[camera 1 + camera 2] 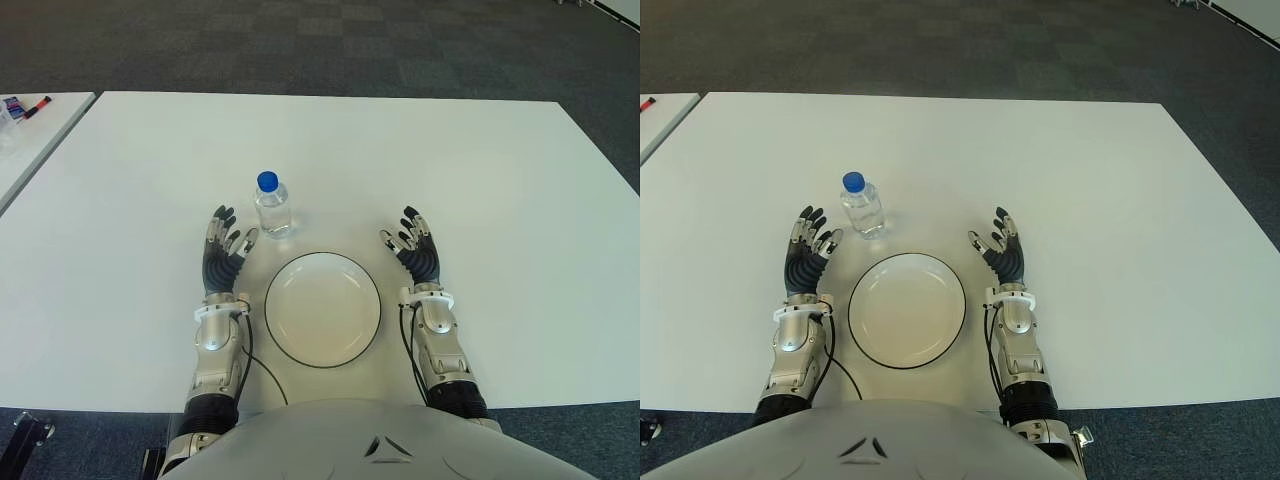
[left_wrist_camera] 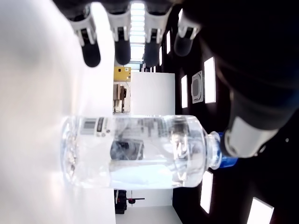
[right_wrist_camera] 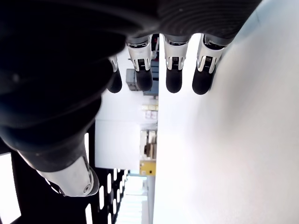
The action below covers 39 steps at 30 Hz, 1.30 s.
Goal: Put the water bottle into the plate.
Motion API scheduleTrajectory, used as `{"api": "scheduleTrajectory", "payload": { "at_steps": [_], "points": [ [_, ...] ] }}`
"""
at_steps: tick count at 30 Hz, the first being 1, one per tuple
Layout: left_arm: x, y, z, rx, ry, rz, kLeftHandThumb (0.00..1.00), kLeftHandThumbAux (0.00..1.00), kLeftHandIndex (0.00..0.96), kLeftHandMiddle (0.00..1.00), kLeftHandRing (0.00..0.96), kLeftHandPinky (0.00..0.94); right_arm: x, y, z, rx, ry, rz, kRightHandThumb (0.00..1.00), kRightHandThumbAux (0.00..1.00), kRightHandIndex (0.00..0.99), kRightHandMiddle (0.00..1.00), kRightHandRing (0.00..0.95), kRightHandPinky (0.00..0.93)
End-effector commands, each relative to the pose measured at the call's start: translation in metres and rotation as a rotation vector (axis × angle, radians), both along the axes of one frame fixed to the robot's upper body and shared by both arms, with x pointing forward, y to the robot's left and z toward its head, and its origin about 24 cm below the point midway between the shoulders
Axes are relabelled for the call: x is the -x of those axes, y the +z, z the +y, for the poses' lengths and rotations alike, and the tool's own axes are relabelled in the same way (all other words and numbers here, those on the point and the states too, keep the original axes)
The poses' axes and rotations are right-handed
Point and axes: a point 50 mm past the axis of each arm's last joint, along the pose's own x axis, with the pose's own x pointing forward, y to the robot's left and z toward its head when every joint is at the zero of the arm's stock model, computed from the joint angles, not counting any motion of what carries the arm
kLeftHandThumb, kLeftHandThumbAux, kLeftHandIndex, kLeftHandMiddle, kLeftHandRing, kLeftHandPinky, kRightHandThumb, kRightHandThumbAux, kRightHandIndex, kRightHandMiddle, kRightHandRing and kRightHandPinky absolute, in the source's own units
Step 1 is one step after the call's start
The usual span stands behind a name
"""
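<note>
A small clear water bottle [image 1: 272, 207] with a blue cap stands upright on the white table [image 1: 480, 180], just beyond the plate's far left rim. The round white plate [image 1: 322, 308] with a thin dark rim lies empty near the table's front edge. My left hand [image 1: 224, 250] shows left of the plate, fingers spread, its tips a little short of the bottle and to its left. In the left wrist view the bottle [image 2: 135, 151] lies close ahead of the open fingers, untouched. My right hand [image 1: 418, 248] shows right of the plate, fingers spread and holding nothing.
A second white table [image 1: 30, 140] stands at the far left with a red marker [image 1: 36, 105] on it. Dark carpet [image 1: 330, 45] lies beyond the table's far edge. Bare tabletop stretches to the right and behind the bottle.
</note>
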Motion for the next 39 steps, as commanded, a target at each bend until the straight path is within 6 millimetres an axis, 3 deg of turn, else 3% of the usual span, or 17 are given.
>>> {"api": "scheduleTrajectory", "payload": {
  "at_steps": [1,31,39],
  "points": [
    [0.0,-0.002,-0.002,0.002,-0.012,0.014,0.241,0.626,0.082,0.121,0.114,0.162,-0.001,-0.001,0.0,0.006,-0.001,0.013,0.313,0.733,0.095,0.089,0.079,0.12],
    [-0.003,0.001,0.001,0.015,0.0,-0.001,0.24,0.667,0.08,0.109,0.095,0.126,-0.003,-0.003,0.0,-0.016,-0.004,0.02,0.319,0.774,0.098,0.092,0.082,0.125],
    [-0.011,0.013,0.013,-0.209,0.07,-0.021,0.269,0.691,0.063,0.082,0.068,0.088,-0.003,-0.003,0.0,-0.01,-0.004,0.019,0.306,0.767,0.1,0.091,0.082,0.127]
  ]
}}
